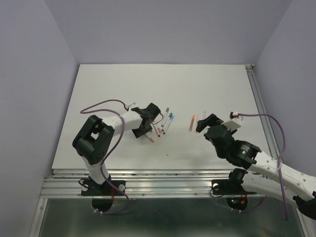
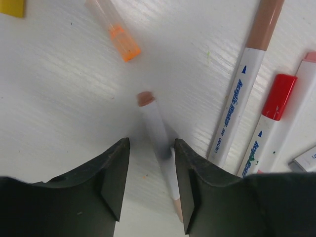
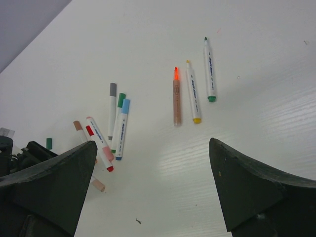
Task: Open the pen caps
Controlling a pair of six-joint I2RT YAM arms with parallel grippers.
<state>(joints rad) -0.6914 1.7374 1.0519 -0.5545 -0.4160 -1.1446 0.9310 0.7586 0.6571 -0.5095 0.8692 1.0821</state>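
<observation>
My left gripper (image 2: 151, 143) is open and low over the table, its jaws on either side of a white pen with a brown cap (image 2: 145, 98). The pen lies close to the right finger and looks blurred. In the top view this gripper (image 1: 146, 124) sits at the left of a cluster of capped pens (image 1: 164, 123). My right gripper (image 3: 153, 143) is open wide and empty above the table. Three uncapped pens lie ahead of it, orange-tipped (image 3: 176, 96), yellow (image 3: 192, 91) and green (image 3: 210, 69). A loose orange cap (image 2: 124, 44) lies ahead of the left gripper.
A brown-capped pen (image 2: 247, 74) and a red-capped pen (image 2: 278, 97) lie just right of the left gripper. Grey (image 3: 112, 106), green (image 3: 118, 116) and blue (image 3: 122, 128) capped pens lie together. A loose green cap (image 3: 49, 143) and a yellow cap (image 2: 12, 7) lie nearby.
</observation>
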